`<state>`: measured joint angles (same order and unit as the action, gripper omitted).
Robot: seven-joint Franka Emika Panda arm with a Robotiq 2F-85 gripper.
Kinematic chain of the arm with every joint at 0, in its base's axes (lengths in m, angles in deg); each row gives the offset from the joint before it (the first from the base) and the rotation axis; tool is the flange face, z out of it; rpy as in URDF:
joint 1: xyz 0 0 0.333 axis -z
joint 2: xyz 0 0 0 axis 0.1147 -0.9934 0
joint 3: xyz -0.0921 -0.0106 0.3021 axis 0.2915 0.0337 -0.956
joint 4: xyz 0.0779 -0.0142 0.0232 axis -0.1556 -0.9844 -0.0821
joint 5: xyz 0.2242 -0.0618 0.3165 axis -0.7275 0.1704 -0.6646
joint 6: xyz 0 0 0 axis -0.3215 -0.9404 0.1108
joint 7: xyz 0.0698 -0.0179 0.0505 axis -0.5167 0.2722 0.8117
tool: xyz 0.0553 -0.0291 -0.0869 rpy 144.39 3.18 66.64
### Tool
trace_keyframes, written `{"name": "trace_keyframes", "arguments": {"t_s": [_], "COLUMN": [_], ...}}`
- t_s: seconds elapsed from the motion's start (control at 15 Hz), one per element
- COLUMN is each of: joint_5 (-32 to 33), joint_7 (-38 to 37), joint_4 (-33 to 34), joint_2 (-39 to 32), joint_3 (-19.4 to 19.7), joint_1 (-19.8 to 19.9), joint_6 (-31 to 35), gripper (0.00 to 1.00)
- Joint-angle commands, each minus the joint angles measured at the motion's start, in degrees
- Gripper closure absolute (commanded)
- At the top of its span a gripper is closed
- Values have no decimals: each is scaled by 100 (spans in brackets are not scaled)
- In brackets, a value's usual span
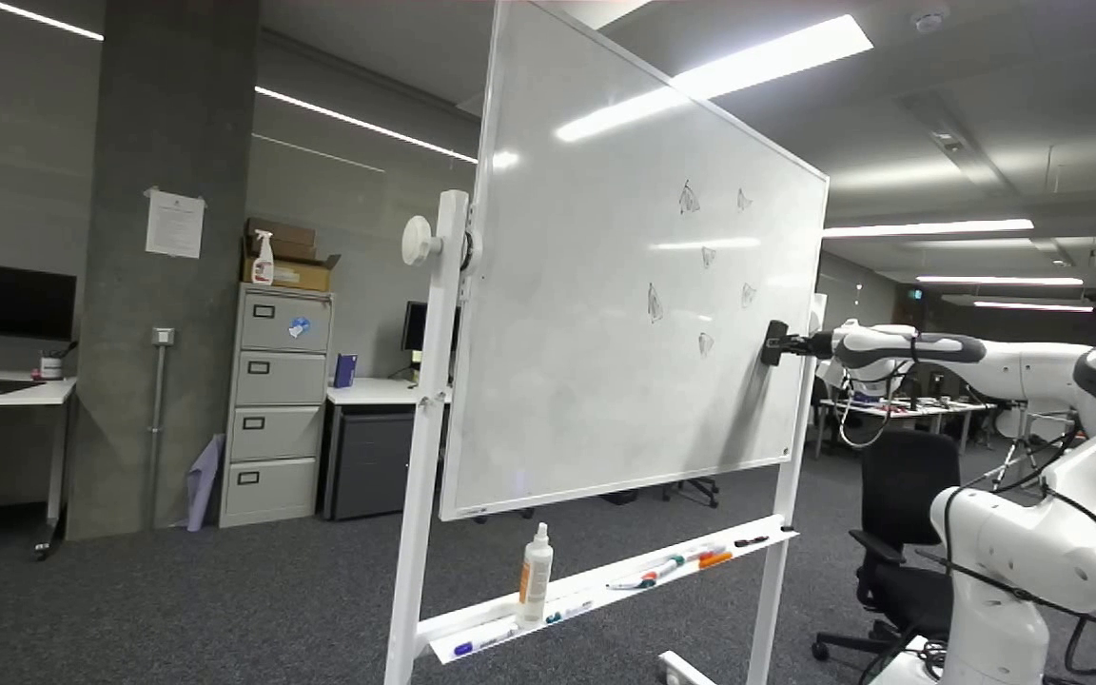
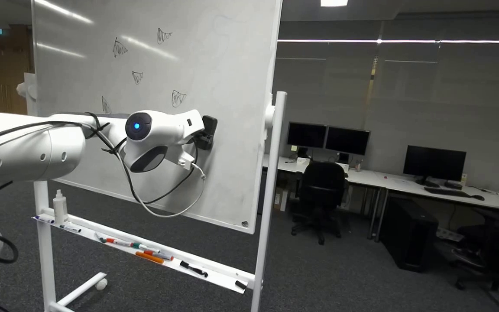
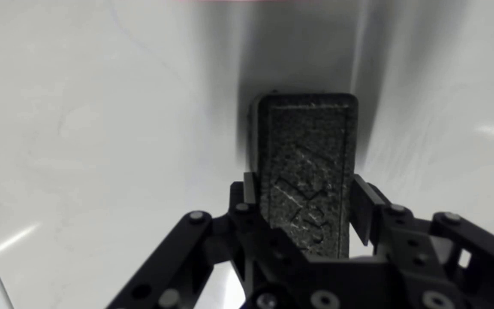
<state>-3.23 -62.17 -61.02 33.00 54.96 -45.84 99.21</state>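
Far left in an exterior view, the white robot arm [image 2: 24, 149] lay across the front of the whiteboard [image 2: 236, 173], blocking sight of part of it. Below the arm, a bottle [image 2: 60, 209] stood upright on the tray [image 2: 221, 280], loose markers [image 2: 149, 257] lying mostly farther right. Several small sketches [image 2: 178, 98] were visible on the whiteboard. A looped cable [image 2: 204, 176] hung below the arm, close in; possible snag. Next came the gripper [image 3: 305, 201], clenched on both sides of a black eraser [image 2: 209, 125], which stood upright against the whiteboard or just off it; contact not certain. Step in hand looked like wiping, though the eraser was beside the sketches, not on them. Next move likely called for firm, flat pressure and a slide up-left in that view to the nearest sketch. Farther right, a white post [image 2: 269, 195], then an office chair [image 2: 321, 186], with monitors [image 2: 347, 141] on a desk [image 2: 368, 177] behind it.
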Motion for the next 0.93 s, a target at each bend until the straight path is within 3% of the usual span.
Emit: {"name": "trace_keyframes", "arguments": {"t_s": [0.0,0.87], "joint_5": [-63,6], "joint_7": [-10,37], "joint_4": [185,-592], "joint_2": [-34,-115], "joint_3": [14,-581], "joint_1": [-294,-123], "joint_6": [-96,-380], "gripper": [70,70]}}
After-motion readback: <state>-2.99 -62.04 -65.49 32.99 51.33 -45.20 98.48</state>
